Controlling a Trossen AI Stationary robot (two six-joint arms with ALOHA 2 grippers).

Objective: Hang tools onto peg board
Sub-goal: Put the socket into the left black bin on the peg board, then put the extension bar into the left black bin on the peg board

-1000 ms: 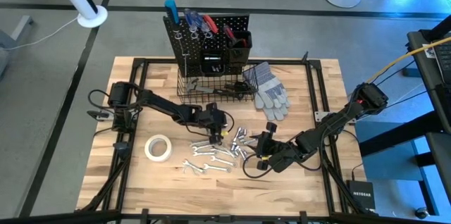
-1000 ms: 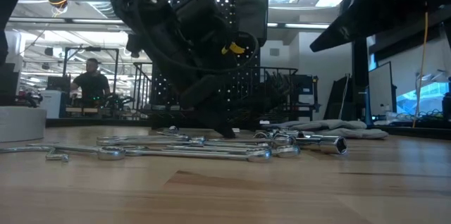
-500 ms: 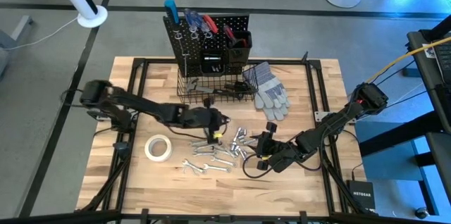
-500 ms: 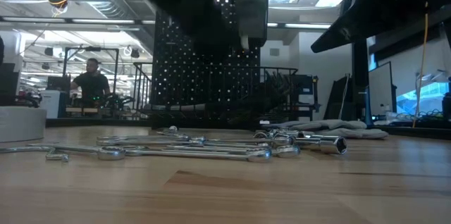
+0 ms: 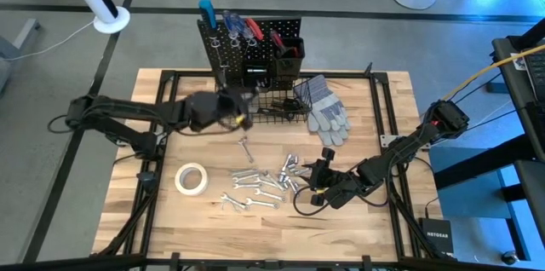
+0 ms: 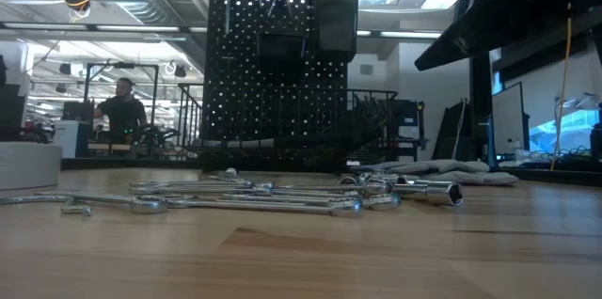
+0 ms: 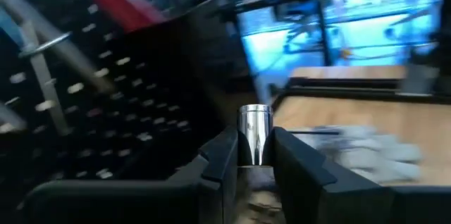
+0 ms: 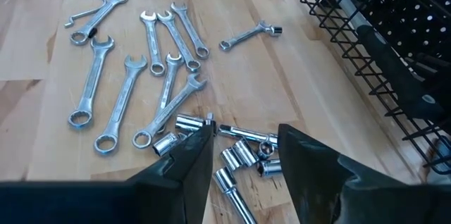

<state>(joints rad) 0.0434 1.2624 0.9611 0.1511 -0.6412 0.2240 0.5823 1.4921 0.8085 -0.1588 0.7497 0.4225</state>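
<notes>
A black perforated peg board point(image 5: 252, 45) stands upright at the desk's far edge, red- and blue-handled tools point(image 5: 243, 25) hanging on it. Silver wrenches point(image 5: 254, 187) lie flat, scattered mid-desk, with sockets point(image 5: 289, 169) beside them, one wrench point(image 5: 246, 148) apart, nearer the board. A white tape roll point(image 5: 192, 178) lies flat nearby. A shiny silver socket point(image 7: 254, 132) sits upright, pinched in the left claw point(image 7: 252, 155).

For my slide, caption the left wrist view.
Left gripper fingers clamp a shiny silver socket, facing the black peg board.
</notes>
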